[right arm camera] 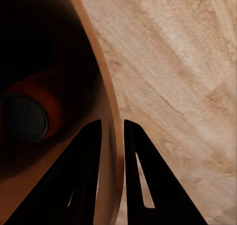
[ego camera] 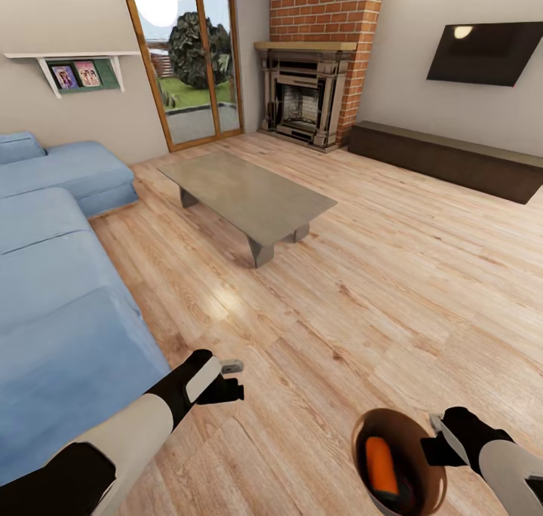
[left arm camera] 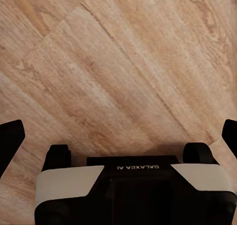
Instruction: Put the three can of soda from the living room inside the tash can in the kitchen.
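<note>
Clearly, the left gripper point(left arm camera: 118, 136) carries mirrored white letters reading "GALAXEA AI" on its black body; its fingers stand wide apart over the light wood floor point(ego camera: 392, 274), holding nothing. At 5 o'clock in the head view, the right gripper point(right arm camera: 112, 131) pinches the smooth copper-brown wall of the trash can point(ego camera: 363, 437). Inside lies one orange soda can point(ego camera: 381, 467), its grey round top point(right arm camera: 24, 119) dim in shadow. The bin's bottom is cut off.
</note>
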Robot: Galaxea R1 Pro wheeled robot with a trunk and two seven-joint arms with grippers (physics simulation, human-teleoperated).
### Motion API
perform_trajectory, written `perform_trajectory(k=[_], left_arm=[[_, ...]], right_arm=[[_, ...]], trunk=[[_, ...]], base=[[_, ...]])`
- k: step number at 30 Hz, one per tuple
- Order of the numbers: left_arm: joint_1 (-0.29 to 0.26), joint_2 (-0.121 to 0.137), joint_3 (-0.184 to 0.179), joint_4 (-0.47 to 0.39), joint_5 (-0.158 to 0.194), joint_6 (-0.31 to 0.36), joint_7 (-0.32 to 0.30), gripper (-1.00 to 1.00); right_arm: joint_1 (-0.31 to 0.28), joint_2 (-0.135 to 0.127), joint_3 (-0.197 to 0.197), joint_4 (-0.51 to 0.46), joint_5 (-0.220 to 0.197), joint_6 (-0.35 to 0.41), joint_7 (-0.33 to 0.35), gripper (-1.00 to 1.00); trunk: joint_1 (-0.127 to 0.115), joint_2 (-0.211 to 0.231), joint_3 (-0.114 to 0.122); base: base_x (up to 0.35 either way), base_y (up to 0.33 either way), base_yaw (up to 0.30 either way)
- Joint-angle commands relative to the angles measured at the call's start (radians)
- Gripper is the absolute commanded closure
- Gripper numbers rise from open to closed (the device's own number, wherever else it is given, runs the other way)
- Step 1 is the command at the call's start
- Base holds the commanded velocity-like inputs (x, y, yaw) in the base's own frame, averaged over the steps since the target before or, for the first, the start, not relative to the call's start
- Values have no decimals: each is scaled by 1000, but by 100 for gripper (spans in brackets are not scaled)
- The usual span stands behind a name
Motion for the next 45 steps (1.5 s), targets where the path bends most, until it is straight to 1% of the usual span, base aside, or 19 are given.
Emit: perform_trajectory(k=[1, 2, 7, 12, 19, 20, 24, 38, 44, 45], left_arm=[[0, 0, 0, -1, 0, 0, 0, -100], [0, 0, 0, -1, 0, 0, 0, -100], [0, -1, 0, -3, 0, 0, 0, -100], [0, -1, 0, -3, 0, 0, 0, -100], [0, -2, 0, -3, 0, 0, -1, -100], [0, -2, 0, -3, 0, 0, -1, -100], [0, -3, 0, -3, 0, 0, -1, -100], [0, -4, -1, -3, 0, -12, -1, -100], [0, -6, -1, -4, 0, -12, -1, -100], [0, -6, -1, -4, 0, -12, -1, -100]], right_arm=[[0, 0, -2, 0, -6, 0, 4, 100], [0, 0, -2, 0, -6, 0, 4, 100], [0, 0, -3, 0, -5, 0, 4, 100], [0, -1, -3, 1, -5, -35, 4, 100], [1, -7, -2, 1, -5, -56, 3, 100], [3, -7, -2, 1, -5, -79, 3, 100], [4, -8, -2, 1, -5, -104, 3, 100], [5, -8, -2, 2, -5, -113, 3, 100], [5, -8, -2, 2, -5, -113, 3, 100], [5, -8, -2, 2, -5, -113, 3, 100]], trunk=[[0, 0, 0], [0, 0, 0], [19, -35, -16], [19, -35, -16], [19, -35, -16], [19, -35, -16], [19, -35, -16], [73, -133, -59], [73, -133, -59], [77, -140, -63]], base=[[0, 0, 0], [0, 0, 0], [0, 0, 0], [0, 0, 0], [0, 0, 0], [0, 0, 0], [0, 0, 0], [0, 0, 0], [0, 0, 0], [0, 0, 0]])
